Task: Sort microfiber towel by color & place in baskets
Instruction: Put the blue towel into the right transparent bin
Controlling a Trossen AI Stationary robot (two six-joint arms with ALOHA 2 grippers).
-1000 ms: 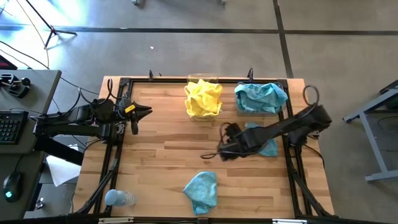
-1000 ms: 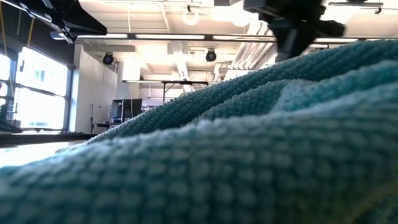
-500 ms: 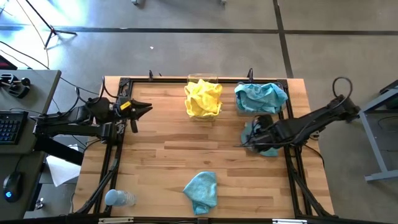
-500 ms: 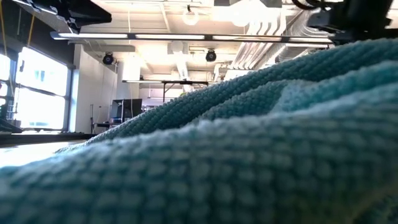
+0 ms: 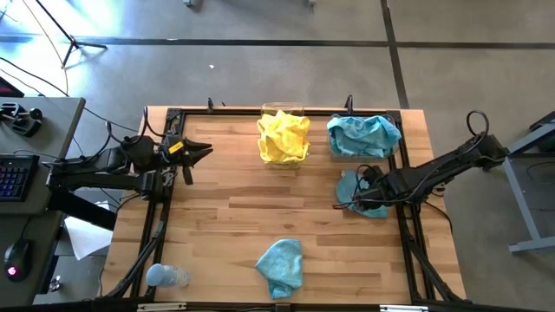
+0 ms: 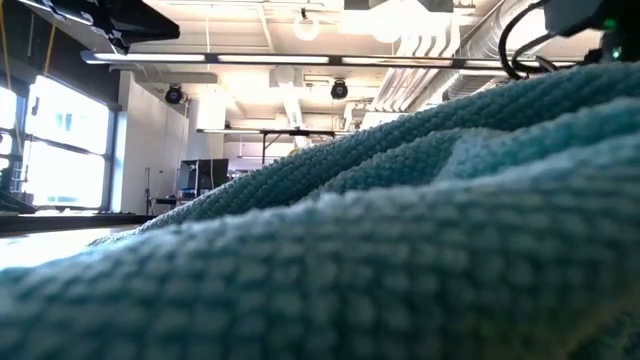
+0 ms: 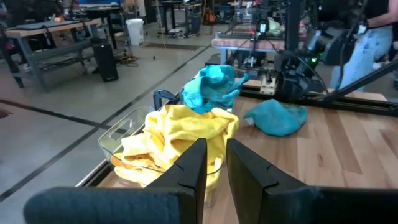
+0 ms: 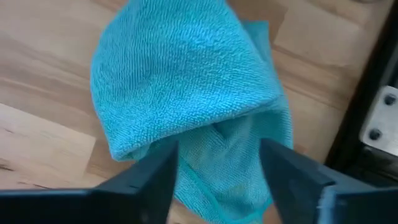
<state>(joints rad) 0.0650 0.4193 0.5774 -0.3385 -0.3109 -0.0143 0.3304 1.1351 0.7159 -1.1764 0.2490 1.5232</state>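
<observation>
A teal towel (image 5: 349,182) (image 8: 186,81) lies bunched on the wood table at the right. My right gripper (image 5: 345,204) (image 8: 219,149) hangs open just above it, pointing down, one finger on either side of its folded edge; I cannot tell whether the fingers touch it. Yellow towels (image 5: 284,136) fill a clear basket (image 7: 118,134) at the far edge, and teal towels (image 5: 364,134) are heaped on the place beside it. Another teal towel (image 5: 280,264) (image 6: 320,230) lies at the near edge. My left gripper (image 5: 206,153) (image 7: 211,146) hovers at the table's left, slightly open and holding nothing.
A pale blue bottle (image 5: 165,276) lies at the near left corner. The black frame rail (image 5: 406,217) runs along the table's right edge, close to my right gripper. Bare wood (image 5: 243,208) spreads across the middle. The near teal towel fills most of the low view.
My right gripper has travelled from the middle of the table toward the right edge and come down over the teal towel lying there. The towel has stayed where it was.
</observation>
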